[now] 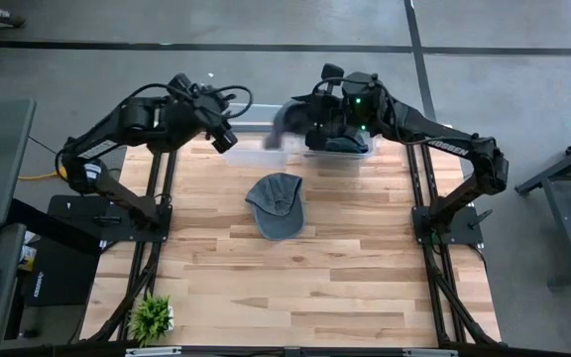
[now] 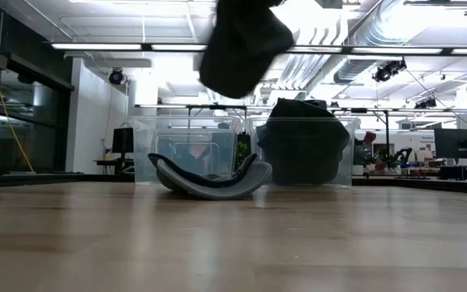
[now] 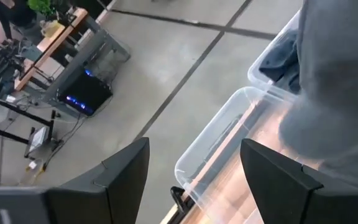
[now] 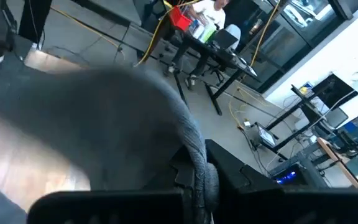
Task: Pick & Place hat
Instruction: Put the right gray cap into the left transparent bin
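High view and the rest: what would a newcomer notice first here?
First, the grey hat hanging in the air from the right hand, shut on it above the clear bins at the table's far edge. Next, a second cap lying alone mid-table. The left hand hovers open by the bins, holding nothing.

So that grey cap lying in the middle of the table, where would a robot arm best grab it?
Probably by the crown. The grey cap lies on the wooden table upside down, so fingers coming straight down from above could pinch a fold of cloth. In the low view its edges curl up off the wood, so a rim grip from the side might also work.
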Controlling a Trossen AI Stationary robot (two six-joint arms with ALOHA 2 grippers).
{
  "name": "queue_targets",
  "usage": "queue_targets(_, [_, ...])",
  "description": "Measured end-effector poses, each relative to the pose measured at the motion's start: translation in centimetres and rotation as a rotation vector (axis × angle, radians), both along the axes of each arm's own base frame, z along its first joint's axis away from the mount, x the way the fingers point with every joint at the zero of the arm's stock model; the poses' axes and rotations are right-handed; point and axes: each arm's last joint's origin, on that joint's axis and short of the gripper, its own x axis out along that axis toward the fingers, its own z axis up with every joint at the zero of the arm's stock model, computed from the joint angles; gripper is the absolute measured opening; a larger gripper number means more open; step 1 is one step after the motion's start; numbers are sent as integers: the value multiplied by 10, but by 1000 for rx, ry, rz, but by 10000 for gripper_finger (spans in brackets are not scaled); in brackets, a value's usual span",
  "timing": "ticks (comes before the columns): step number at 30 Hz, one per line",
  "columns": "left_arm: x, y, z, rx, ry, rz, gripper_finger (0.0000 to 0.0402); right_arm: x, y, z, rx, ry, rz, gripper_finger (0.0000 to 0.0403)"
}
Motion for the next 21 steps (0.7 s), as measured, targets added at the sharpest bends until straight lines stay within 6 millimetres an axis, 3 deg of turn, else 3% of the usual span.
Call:
queue_targets(9, [-18,-16,-5,-66,4,34,248,-2,-20,12,46,-43,54,12])
queue_targets(21, [-22,-45,-31,-13,7,37,248,47,-73,17,297,125,19,12])
